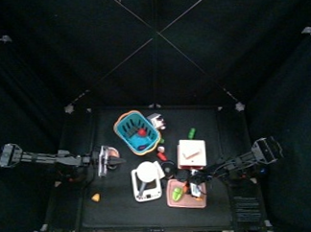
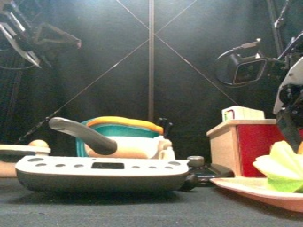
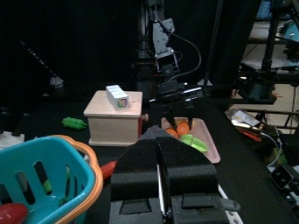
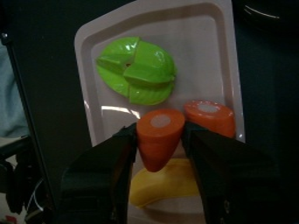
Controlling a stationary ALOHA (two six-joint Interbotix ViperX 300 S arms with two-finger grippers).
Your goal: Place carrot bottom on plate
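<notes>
The right gripper (image 4: 160,149) holds the carrot bottom (image 4: 160,137) tight between its jaws, just above the pink tray (image 4: 93,52). The plate (image 1: 191,151) waits just beside that tray. It should lift the carrot bottom straight up, clear of the green piece (image 4: 136,68). The left gripper (image 3: 163,166) rests closed.
</notes>
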